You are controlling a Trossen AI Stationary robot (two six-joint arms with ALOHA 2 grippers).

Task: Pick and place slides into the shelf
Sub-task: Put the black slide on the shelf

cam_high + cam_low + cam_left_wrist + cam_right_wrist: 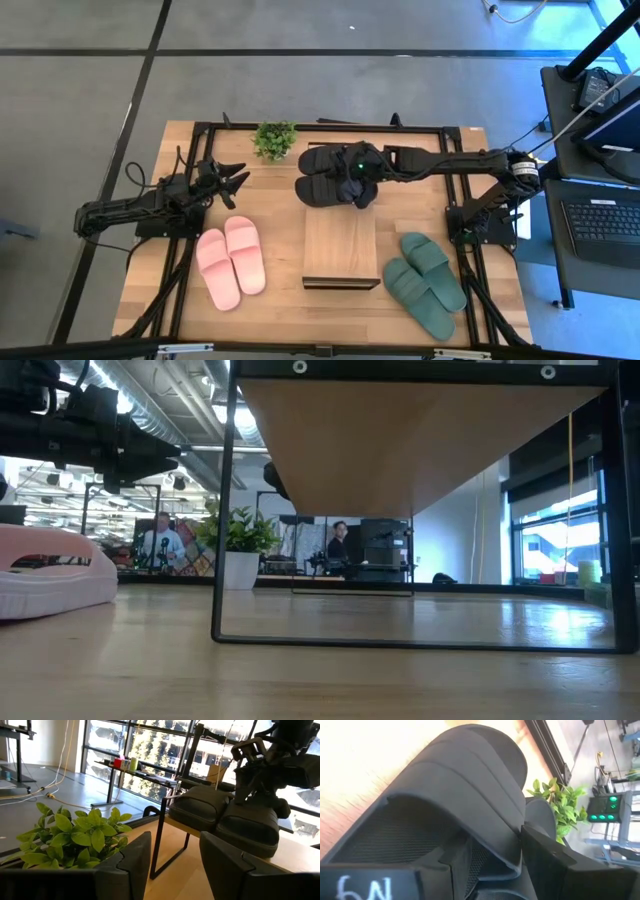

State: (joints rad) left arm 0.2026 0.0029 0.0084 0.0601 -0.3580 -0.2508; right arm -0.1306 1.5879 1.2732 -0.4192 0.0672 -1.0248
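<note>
Reaching over the shelf (340, 245), the right gripper (356, 192) clamps the black slides (322, 172).

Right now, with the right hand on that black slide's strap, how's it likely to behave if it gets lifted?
The black slide looks like thick moulded foam, so it is probably light for its bulk. Its wide arched strap keeps its shape in the right hand, so probably springy, not floppy. Pinched at the strap only, it may tilt or swing, perhaps nudging its twin on the shelf.

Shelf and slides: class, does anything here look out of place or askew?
Mildly. The black slides sit at the far end of the shelf, overhanging its edge, with the right gripper closed on one's strap. Pink slides and green slides lie neatly on the table.
</note>
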